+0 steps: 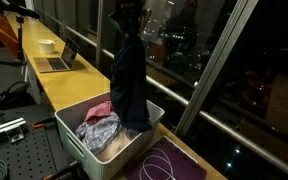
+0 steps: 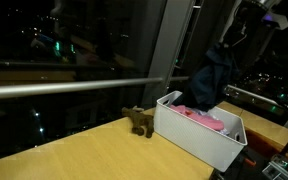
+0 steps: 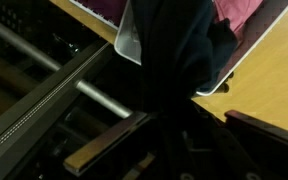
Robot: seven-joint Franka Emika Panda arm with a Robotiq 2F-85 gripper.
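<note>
A dark navy garment (image 1: 129, 85) hangs straight down from my gripper (image 1: 129, 22), which is shut on its top. Its lower end dips into a white bin (image 1: 69, 135) on the wooden counter. In the bin lie a pink cloth (image 1: 101, 108) and a grey patterned cloth (image 1: 101, 132). From the opposite side, the garment (image 2: 212, 78) hangs under the gripper (image 2: 239, 35) above the bin (image 2: 199, 140) and the pink cloth (image 2: 199, 117). In the wrist view the garment (image 3: 179, 50) fills the middle and covers part of the bin rim (image 3: 124, 40); my fingers are partly in sight.
A laptop (image 1: 59, 60) and a white bowl (image 1: 48, 44) sit further along the counter (image 1: 74, 85). A purple mat with a white cable (image 1: 169, 165) lies by the bin. A small brown toy animal (image 2: 137, 121) stands beside the bin. A window railing (image 2: 64, 88) runs close behind.
</note>
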